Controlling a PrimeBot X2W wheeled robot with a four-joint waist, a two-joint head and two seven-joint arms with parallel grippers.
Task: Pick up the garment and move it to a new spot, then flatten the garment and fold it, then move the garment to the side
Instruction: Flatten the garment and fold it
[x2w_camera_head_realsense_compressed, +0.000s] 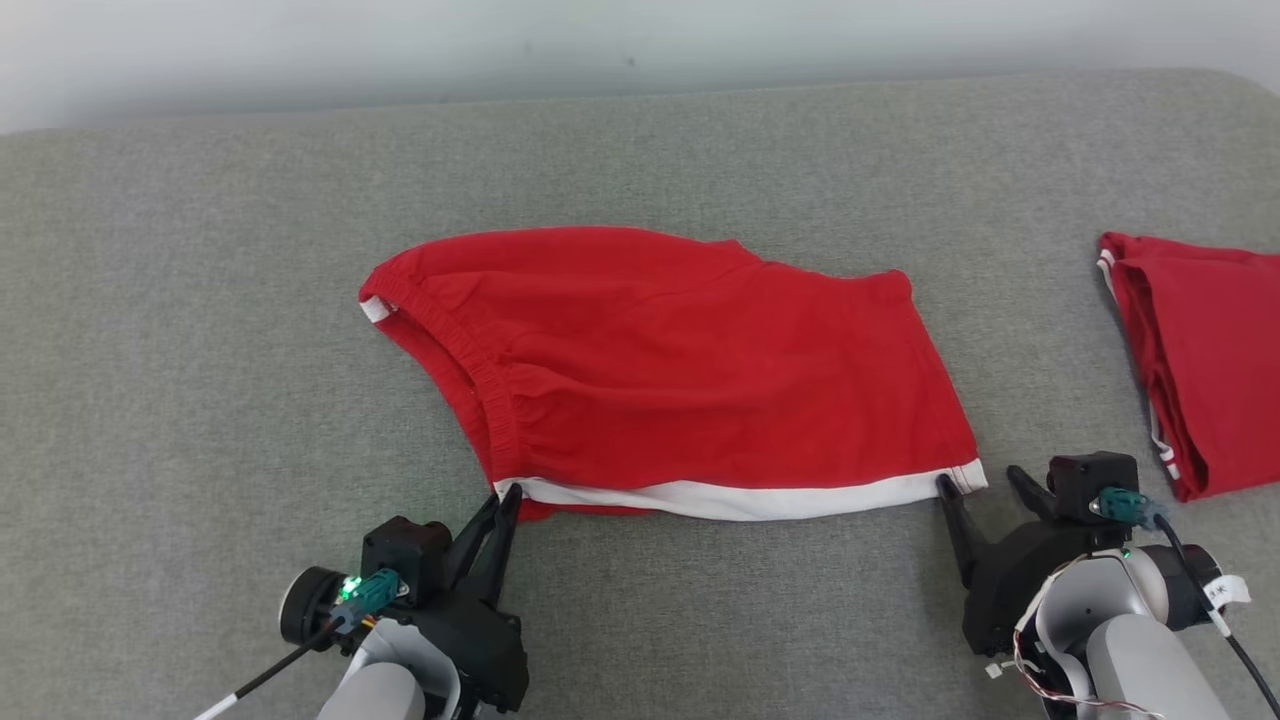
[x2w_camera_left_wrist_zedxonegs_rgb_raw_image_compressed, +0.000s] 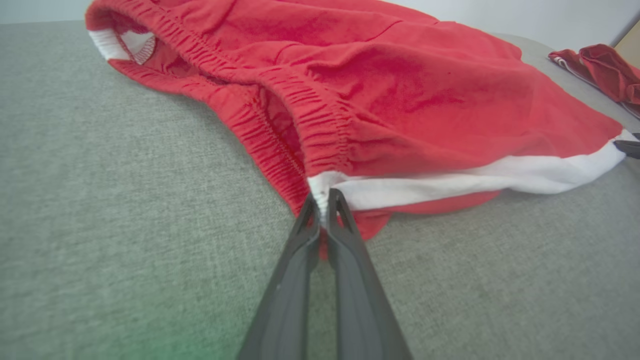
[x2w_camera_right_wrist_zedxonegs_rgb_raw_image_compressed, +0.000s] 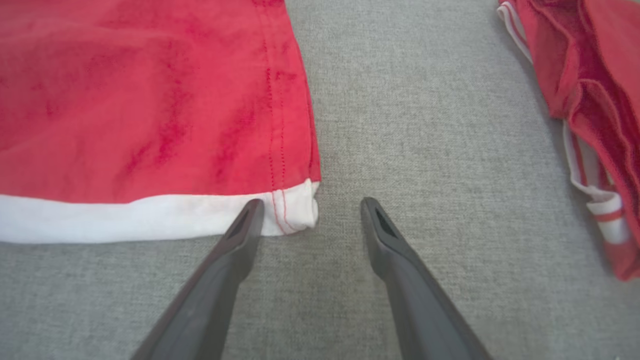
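Pinching the shorts (x2w_camera_head_realsense_compressed: 680, 360) at one corner of the white hem (x2w_camera_left_wrist_zedxonegs_rgb_raw_image_compressed: 450, 182) with my left tool (x2w_camera_left_wrist_zedxonegs_rgb_raw_image_compressed: 324, 197), right tool (x2w_camera_right_wrist_zedxonegs_rgb_raw_image_compressed: 311, 202) spread wide at the other; limp, light cloth, best held by corners.

2nd red garment (x2w_camera_head_realsense_compressed: 1200, 360) runs off the head view's R edge, so full shape and kind can't be told. On the red shorts (x2w_camera_head_realsense_compressed: 680, 370), the btm layer is mostly hidden under the top one, w/ just a red sliver below the white band (x2w_camera_head_realsense_compressed: 740, 497) by the L hand (x2w_camera_left_wrist_zedxonegs_rgb_raw_image_compressed: 324, 197). The bit of hem pinched btwn its fingers is covered by them. White patch (x2w_camera_left_wrist_zedxonegs_rgb_raw_image_compressed: 135, 45) inside the waistband: label or lining, can't tell. One fingertip (x2w_camera_left_wrist_zedxonegs_rgb_raw_image_compressed: 629, 148) of the R hand (x2w_camera_right_wrist_zedxonegs_rgb_raw_image_compressed: 311, 201) is cut by the L wrist view's edge. Tag (x2w_camera_head_realsense_compressed: 1225, 592) on the R arm's cable is too small to read.
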